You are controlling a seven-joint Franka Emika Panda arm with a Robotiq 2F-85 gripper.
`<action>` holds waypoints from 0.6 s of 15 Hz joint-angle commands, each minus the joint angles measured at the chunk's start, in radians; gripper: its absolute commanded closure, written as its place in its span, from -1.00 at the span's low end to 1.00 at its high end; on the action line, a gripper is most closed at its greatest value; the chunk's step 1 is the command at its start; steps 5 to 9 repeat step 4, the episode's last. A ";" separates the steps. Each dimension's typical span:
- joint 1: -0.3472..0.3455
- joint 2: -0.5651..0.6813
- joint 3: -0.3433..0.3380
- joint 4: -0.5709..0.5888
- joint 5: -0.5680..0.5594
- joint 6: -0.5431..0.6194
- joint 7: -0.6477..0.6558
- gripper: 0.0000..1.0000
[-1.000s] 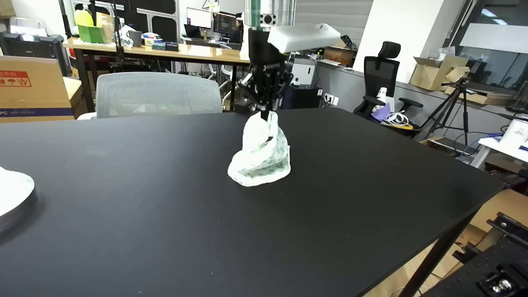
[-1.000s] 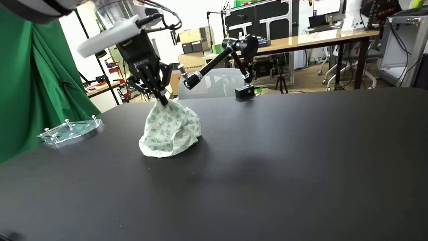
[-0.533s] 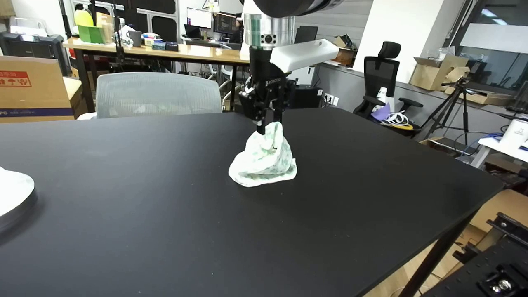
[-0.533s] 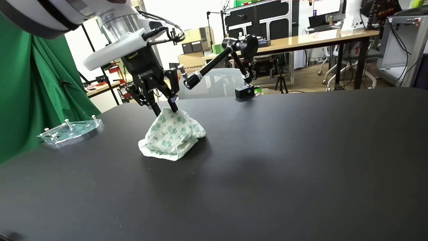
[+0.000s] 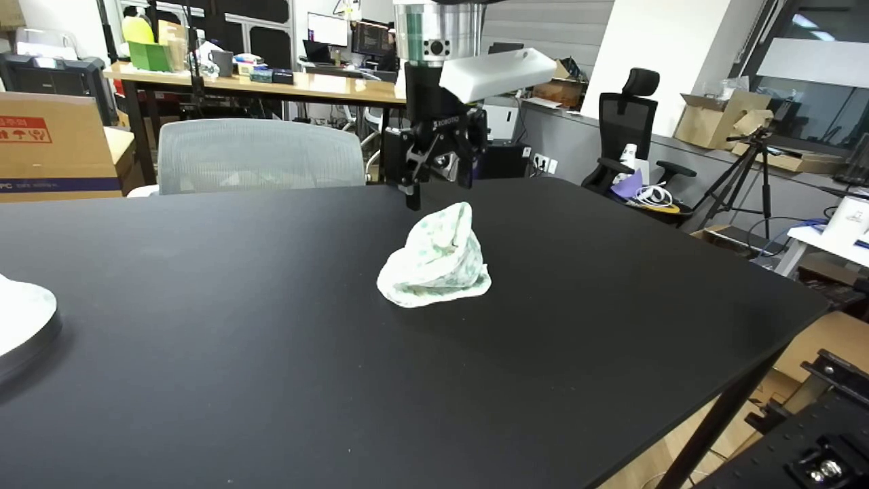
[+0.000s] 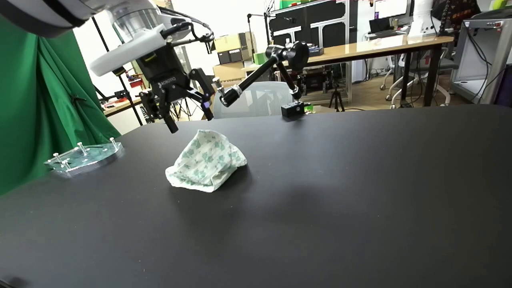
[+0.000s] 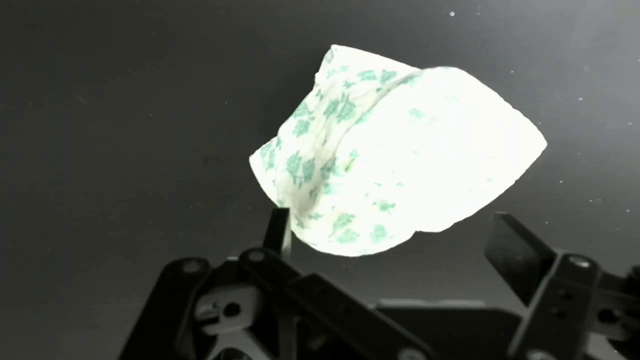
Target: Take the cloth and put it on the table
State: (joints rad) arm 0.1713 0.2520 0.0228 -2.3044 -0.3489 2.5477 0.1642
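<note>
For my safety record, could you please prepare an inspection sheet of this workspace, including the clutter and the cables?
Surface: matte black table, small pale specks.
Job's things: white cloth with green leaf print, lying crumpled and peaked on the table.
Clutter: transparent plate with upright metal screws and black jointed stand on the table; white rounded thing cut off by the frame, unidentified.
Gripper: black Robotiq gripper, jaws open and empty, apart from the cloth.
Cables: black cables above the gripper; coiled white cable on the black mesh office chair.
Surroundings: grey mesh chair and green fabric curtain beyond the table.
</note>
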 commanded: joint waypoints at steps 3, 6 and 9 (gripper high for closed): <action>-0.005 -0.096 0.030 -0.035 0.055 -0.060 -0.005 -1.00; -0.010 -0.112 0.034 -0.042 0.069 -0.062 -0.011 -1.00; -0.010 -0.112 0.034 -0.042 0.069 -0.062 -0.011 -1.00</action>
